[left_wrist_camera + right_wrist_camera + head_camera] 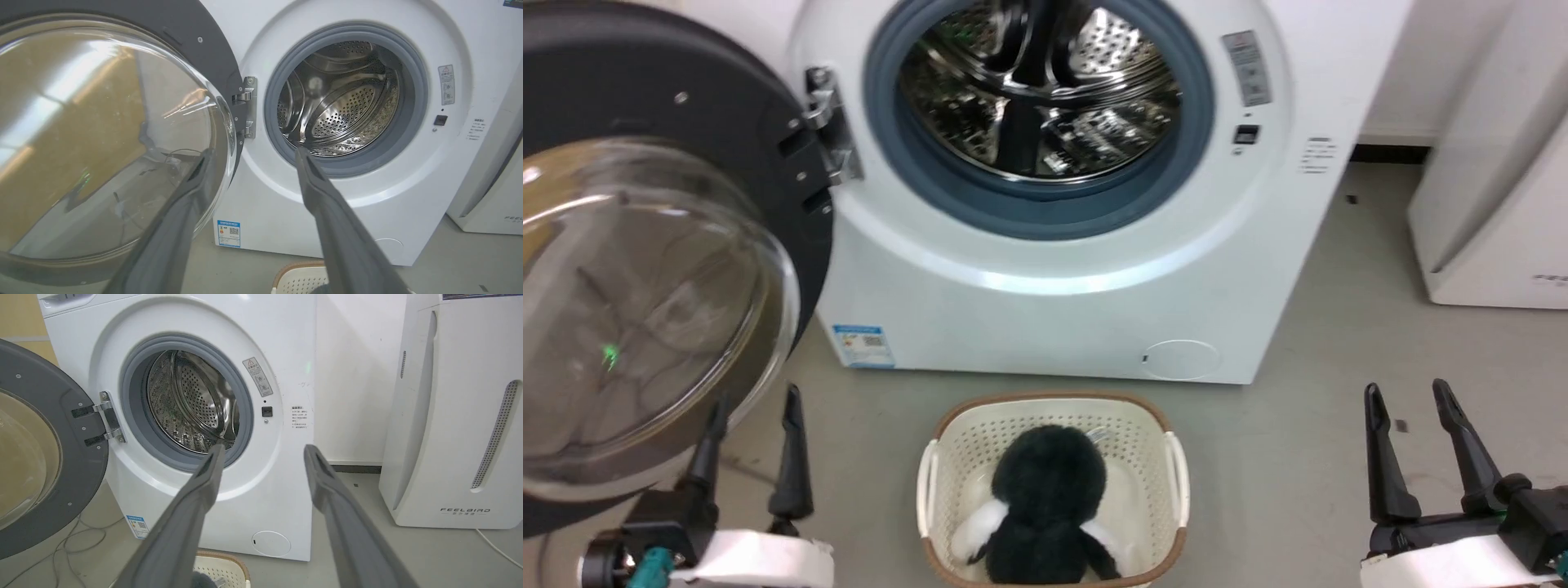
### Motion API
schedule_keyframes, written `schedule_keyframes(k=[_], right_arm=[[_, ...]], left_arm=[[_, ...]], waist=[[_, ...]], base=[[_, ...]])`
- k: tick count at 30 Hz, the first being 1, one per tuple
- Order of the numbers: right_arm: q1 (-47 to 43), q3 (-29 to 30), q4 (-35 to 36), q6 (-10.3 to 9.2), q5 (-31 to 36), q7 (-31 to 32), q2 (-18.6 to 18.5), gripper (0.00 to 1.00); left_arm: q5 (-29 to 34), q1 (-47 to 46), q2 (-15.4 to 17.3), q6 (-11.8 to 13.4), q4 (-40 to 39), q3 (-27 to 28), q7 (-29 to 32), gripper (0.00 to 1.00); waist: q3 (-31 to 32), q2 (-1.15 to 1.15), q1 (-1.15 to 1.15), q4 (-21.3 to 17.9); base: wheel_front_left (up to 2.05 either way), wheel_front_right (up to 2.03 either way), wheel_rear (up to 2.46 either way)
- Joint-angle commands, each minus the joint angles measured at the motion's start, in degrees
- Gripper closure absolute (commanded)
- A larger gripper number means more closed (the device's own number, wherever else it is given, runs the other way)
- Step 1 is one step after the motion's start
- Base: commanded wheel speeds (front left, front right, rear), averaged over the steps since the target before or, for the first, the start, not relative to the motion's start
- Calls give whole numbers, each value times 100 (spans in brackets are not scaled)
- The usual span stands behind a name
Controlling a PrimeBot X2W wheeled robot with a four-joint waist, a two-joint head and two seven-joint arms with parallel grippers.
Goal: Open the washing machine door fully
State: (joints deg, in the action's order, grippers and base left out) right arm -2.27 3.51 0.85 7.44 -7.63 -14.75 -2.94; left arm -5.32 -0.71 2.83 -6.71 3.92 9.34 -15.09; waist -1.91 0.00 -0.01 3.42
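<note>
The washing machine door (645, 269) stands swung wide just ahead-left of the left claw (755, 406), fingers apart and empty, which is much nearer than the right claw (1406, 392), also apart.

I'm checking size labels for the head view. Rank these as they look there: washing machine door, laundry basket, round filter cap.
1. washing machine door, largest, though it is swung toward the camera and nearness enlarges it
2. laundry basket
3. filter cap, smallest
</note>
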Motion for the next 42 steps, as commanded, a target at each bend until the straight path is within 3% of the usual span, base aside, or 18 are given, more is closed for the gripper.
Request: schedule_keyframes(k=[1,12,13,42], right_arm=[[-86,4,37,5,-2,-25,6,0],[-224,-59,56,5,40,-25,6,0],[-140,-49,25,0,11,2,0,100],[-57,-106,-5,1,165,307,1,100]], left_arm=[[-29,72,6,-12,18,-16,9,0],[-184,245,5,55,213,-227,9,0],[-168,193,-1,56,207,-237,2,100],[-23,166,-1,180,84,-390,312,100]], waist=[[55,0,1,-88],[145,0,1,-490],[136,0,1,-477],[149,0,1,-454]], base=[[0,0,0],[0,0,0],[0,0,0],[0,0,0]])
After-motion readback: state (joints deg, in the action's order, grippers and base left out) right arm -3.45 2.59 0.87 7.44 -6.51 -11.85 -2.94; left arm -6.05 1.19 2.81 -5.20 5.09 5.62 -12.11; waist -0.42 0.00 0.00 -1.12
